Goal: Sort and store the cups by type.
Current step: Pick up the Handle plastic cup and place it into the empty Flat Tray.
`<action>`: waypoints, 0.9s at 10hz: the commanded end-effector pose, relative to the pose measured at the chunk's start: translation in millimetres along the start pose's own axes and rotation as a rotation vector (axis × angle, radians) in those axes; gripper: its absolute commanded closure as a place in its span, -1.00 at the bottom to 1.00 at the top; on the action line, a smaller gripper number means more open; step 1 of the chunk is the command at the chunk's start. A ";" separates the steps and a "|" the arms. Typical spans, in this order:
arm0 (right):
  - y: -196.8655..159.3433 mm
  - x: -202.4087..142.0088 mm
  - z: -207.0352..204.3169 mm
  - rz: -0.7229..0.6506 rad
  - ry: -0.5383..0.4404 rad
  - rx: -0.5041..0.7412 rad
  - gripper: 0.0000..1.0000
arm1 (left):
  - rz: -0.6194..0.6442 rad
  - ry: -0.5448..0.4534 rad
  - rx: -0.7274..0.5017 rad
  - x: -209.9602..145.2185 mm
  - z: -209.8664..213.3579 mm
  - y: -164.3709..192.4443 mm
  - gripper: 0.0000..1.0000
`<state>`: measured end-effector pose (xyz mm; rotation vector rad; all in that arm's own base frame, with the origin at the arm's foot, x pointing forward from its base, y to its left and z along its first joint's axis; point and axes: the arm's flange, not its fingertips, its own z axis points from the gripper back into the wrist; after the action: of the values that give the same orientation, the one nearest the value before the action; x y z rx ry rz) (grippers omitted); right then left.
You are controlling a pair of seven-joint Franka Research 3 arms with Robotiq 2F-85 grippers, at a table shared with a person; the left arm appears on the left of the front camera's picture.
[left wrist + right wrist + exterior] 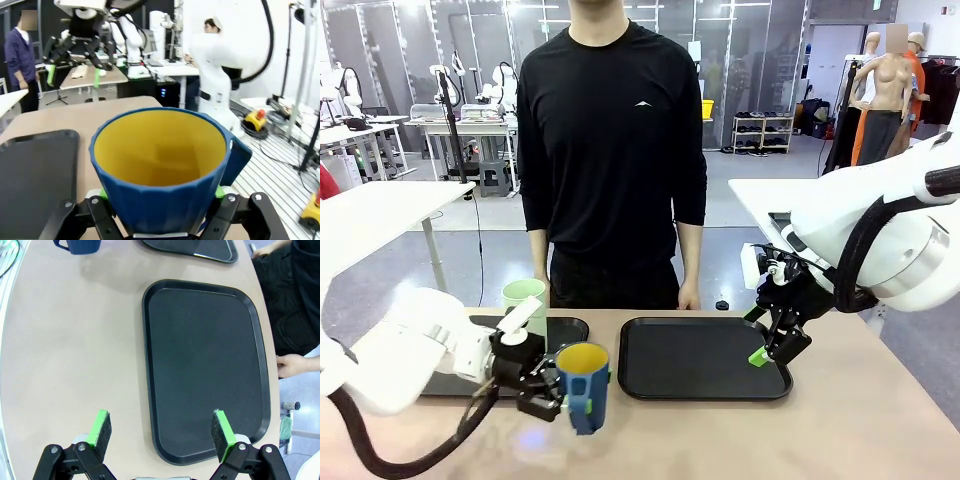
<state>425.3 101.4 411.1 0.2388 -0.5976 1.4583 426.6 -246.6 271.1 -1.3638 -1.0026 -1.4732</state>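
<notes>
Matt, faceted blue mug (160,185), perhaps plastic; smooth black tray (205,365); wood-look table (75,340).

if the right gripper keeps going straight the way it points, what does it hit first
Probably the right edge of the empty tray: the right gripper points down with open jaws straddling that rim, one pad over tray, one over table. Height unclear.

The right gripper (159,432) hangs with jaws spread wide over the tan table (75,340), above the near end of a black tray (205,365). A dark blue mug (80,246) stands far off beside a second tray (200,249). A person's hand (295,365) rests at the table edge.
</notes>
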 end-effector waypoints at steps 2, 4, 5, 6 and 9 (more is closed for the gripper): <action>0.3 -0.2 0.3 -0.003 0.012 -0.007 -1.00 | 0.061 -0.052 0.141 14.9 -28.1 20.1 -0.11; 0.3 -0.2 0.3 -0.003 0.012 -0.007 -1.00 | 0.057 -0.044 0.106 20.0 -31.2 24.8 -0.11; 0.3 -0.2 0.3 -0.003 0.012 -0.007 -1.00 | 0.049 -0.057 0.128 15.9 -26.5 18.2 -0.11; 0.3 -0.2 0.3 -0.003 0.012 -0.007 -1.00 | 0.049 -0.057 0.128 15.9 -26.5 18.2 -0.11; 0.3 -0.2 0.3 -0.003 0.012 -0.007 -1.00 | 0.049 -0.057 0.128 15.9 -26.5 18.2 -0.11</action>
<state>425.3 101.5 411.1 0.2389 -0.5977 1.4585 437.0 -279.5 284.4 -1.3355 -1.0710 -1.3073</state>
